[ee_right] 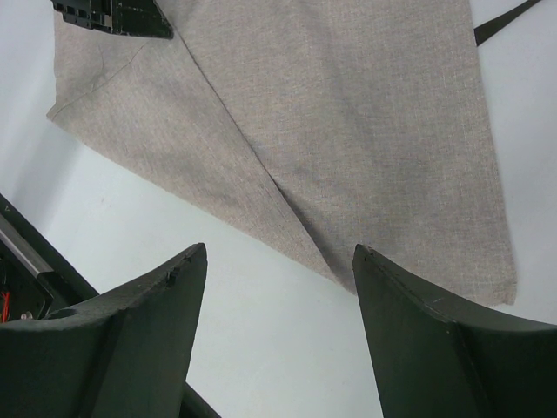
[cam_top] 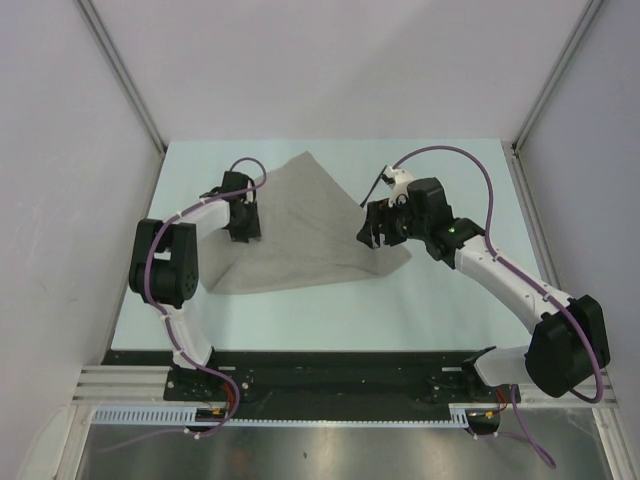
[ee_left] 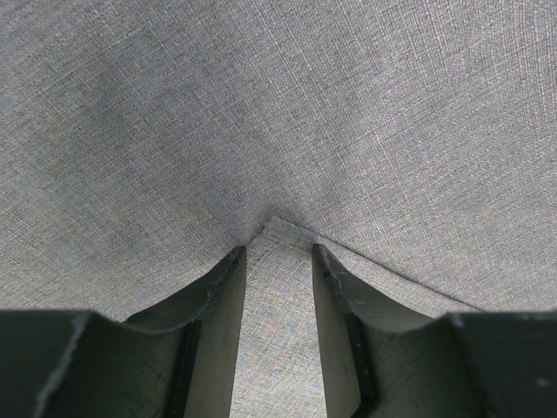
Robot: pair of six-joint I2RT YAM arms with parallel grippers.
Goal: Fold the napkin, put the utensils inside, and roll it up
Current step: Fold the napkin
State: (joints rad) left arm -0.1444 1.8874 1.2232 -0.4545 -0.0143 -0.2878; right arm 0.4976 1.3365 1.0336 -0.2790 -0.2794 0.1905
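The grey-beige napkin (cam_top: 300, 225) lies on the table with one part folded over the rest, a diagonal fold edge showing in the right wrist view (ee_right: 261, 165). My left gripper (cam_top: 243, 222) is at its left edge, and its jaws (ee_left: 278, 251) are still part open around a corner flap of the cloth (ee_left: 274, 348). My right gripper (cam_top: 372, 232) hovers open and empty (ee_right: 280, 252) above the napkin's right corner and bare table. The thin black utensil (cam_top: 374, 190) lies just off the napkin's right edge; only its end shows in the right wrist view (ee_right: 503, 23).
The pale table (cam_top: 330, 310) is ringed by white walls with metal posts at the back corners. A black rail (cam_top: 330, 365) runs along the near edge by the arm bases. My left gripper's body shows in the right wrist view (ee_right: 113, 17).
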